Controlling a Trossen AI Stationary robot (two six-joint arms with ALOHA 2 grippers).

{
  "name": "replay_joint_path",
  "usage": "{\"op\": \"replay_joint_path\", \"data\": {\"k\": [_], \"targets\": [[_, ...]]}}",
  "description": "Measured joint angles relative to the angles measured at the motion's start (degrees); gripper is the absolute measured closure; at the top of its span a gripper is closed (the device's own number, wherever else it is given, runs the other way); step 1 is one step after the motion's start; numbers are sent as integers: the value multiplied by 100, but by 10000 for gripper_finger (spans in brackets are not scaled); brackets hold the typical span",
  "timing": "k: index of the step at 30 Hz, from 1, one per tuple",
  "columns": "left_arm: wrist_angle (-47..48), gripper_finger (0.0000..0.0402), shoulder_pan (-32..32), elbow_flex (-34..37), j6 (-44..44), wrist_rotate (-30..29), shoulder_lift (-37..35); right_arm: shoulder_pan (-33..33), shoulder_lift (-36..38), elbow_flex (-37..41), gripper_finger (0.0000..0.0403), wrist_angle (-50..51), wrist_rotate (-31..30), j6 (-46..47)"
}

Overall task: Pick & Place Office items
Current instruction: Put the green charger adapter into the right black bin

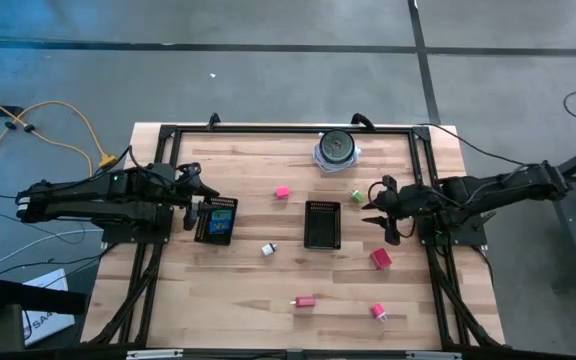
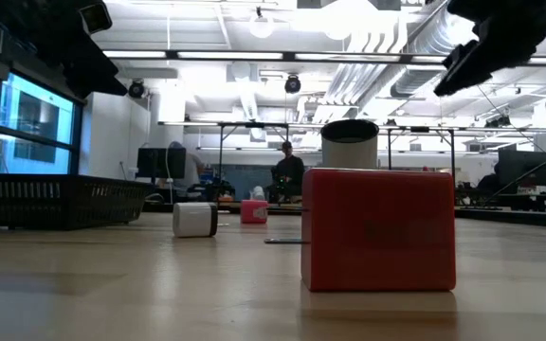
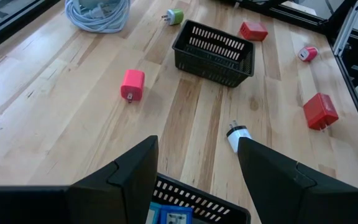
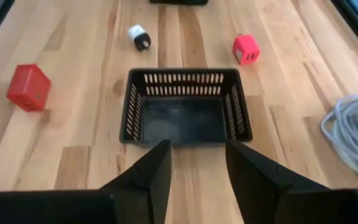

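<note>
My left gripper [image 1: 190, 200] hangs open above the far-left end of the left black mesh tray [image 1: 216, 220], which holds blue and teal pieces [image 3: 166, 215]. My right gripper [image 1: 376, 208] hangs open just right of the middle mesh tray [image 1: 322, 224], whose bottom is bare [image 4: 185, 118]. Loose on the wood lie a pink block [image 1: 282, 192], a green piece [image 1: 356, 197], a white plug [image 1: 268, 249], a red block [image 1: 381, 259], a pink-red piece [image 1: 305, 300] and a small pink one [image 1: 378, 312].
A round grey-and-black disc on a coil of pale cable [image 1: 336, 148] sits near the table's far edge. A black frame [image 1: 168, 135] runs around the tabletop. In the low view the red block [image 2: 377, 227] stands close to the camera. People show in the room behind.
</note>
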State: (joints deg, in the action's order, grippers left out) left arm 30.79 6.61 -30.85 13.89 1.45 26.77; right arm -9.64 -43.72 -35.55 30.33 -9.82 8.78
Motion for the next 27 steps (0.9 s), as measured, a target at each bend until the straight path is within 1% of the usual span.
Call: {"op": "replay_joint_path", "data": {"k": [3, 6, 8, 10, 12, 16, 20, 23, 27], "targets": [[-2, 186, 0, 0, 1, 0, -1, -133, -257, -184, 262, 117, -348, 8], [-1, 186, 0, 0, 0, -1, 0, -214, -525, -245, 262, 387, -948, 9], [-1, 186, 0, 0, 1, 0, 1, -159, -675, -254, 262, 448, -1340, 9], [-2, 186, 0, 0, 2, 0, 1, -72, -797, -255, 262, 542, -1515, 173], [-2, 186, 0, 0, 2, 0, -1, 82, -919, -260, 262, 547, -1468, 484], [-1, 186, 0, 0, 0, 0, 1, 412, -1139, -262, 262, 873, -1026, 965], [-2, 186, 0, 0, 2, 0, 0, 693, -1361, -262, 262, 996, -895, 1049], [-2, 186, 0, 0, 2, 0, -1, 909, -1452, -277, 262, 995, -671, 1086], [-1, 186, 2, 0, 1, 0, -1, 1207, -1570, -455, 262, 1258, -499, 1339]]}}
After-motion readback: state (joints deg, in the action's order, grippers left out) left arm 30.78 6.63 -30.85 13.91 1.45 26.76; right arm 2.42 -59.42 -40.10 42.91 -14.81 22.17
